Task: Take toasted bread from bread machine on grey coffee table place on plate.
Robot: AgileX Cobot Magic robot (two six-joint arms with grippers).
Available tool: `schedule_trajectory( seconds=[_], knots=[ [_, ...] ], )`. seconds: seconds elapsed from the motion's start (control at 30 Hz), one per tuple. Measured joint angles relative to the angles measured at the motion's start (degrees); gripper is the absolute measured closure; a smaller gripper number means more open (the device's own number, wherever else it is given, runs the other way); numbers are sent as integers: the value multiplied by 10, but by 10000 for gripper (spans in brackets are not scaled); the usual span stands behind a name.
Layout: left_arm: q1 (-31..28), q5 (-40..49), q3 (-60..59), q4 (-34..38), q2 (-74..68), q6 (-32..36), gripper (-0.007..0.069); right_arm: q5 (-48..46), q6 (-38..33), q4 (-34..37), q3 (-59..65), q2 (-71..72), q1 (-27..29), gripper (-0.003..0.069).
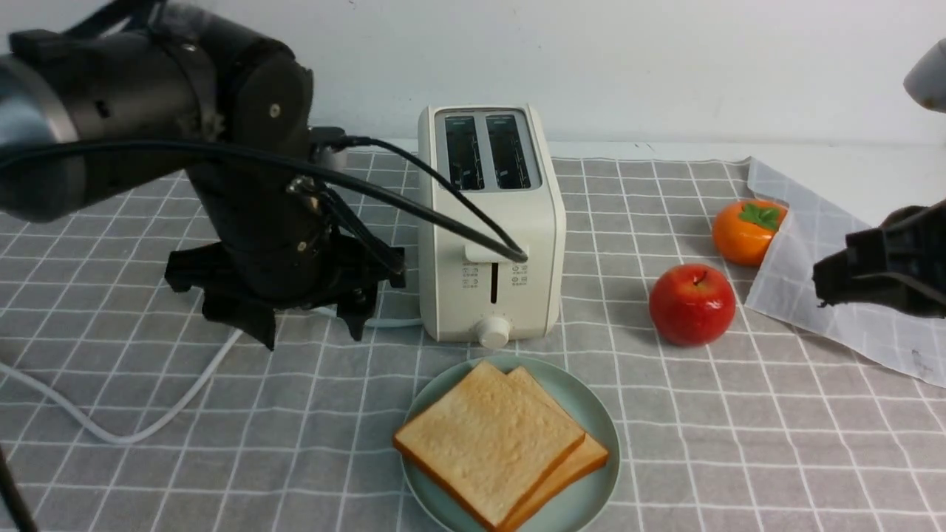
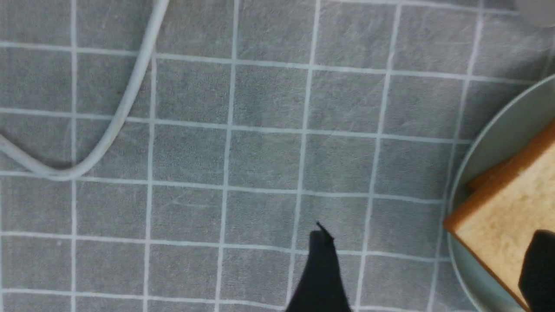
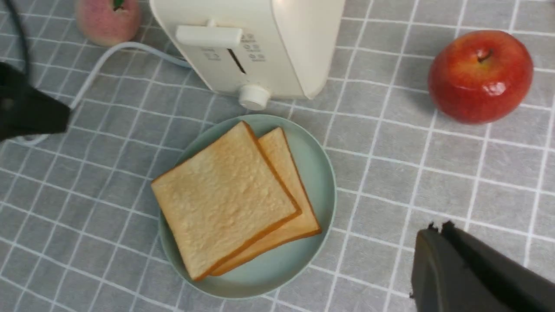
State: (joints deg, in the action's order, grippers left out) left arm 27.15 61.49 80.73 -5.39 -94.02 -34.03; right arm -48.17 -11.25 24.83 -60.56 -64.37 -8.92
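Note:
Two slices of toasted bread (image 1: 491,436) lie stacked and offset on the mint-green plate (image 1: 595,414), in front of the bread machine (image 1: 488,236). Both of its slots are empty. All stand on the grey coffee table (image 1: 739,451). My left gripper (image 1: 314,338) hangs open and empty just left of the bread machine, above the table. In the left wrist view my left gripper (image 2: 429,260) spans the plate's rim (image 2: 485,151) and a corner of the toast (image 2: 507,216). My right gripper (image 1: 819,288) is shut and empty at the far right. The right wrist view shows it (image 3: 438,227) beside the plate (image 3: 318,147) and toast (image 3: 221,199).
A red apple (image 1: 692,304) and an orange persimmon (image 1: 746,230) sit right of the bread machine, by a translucent checked sheet (image 1: 805,222). The white cord (image 1: 148,425) loops over the table at the left. A peach (image 3: 108,19) lies left of the bread machine (image 3: 269,39).

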Motion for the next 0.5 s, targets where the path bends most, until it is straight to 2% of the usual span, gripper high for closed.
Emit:
schedule_trajectory(
  seconds=[0.07, 0.1, 0.17, 0.3, 0.43, 0.5],
  knots=[
    [0, -21, -18, 29, 35, 23, 243, -39, 51, -50, 0, 0, 0, 678],
    [0, -22, -19, 32, 38, 24, 243, -43, 55, -54, 0, 0, 0, 678],
    [0, -28, -48, 62, 72, 44, 409, -104, 101, -111, 0, 1, 0, 678],
    [0, -29, -93, 84, 137, 49, 620, -98, 120, -139, 26, 34, 0, 677],
    [0, -29, -130, 102, 199, 34, 638, -30, 93, -112, 98, 110, 0, 676],
    [0, -29, -178, 137, 264, 28, 638, 57, 38, -78, 197, 197, 0, 676]
  ],
)
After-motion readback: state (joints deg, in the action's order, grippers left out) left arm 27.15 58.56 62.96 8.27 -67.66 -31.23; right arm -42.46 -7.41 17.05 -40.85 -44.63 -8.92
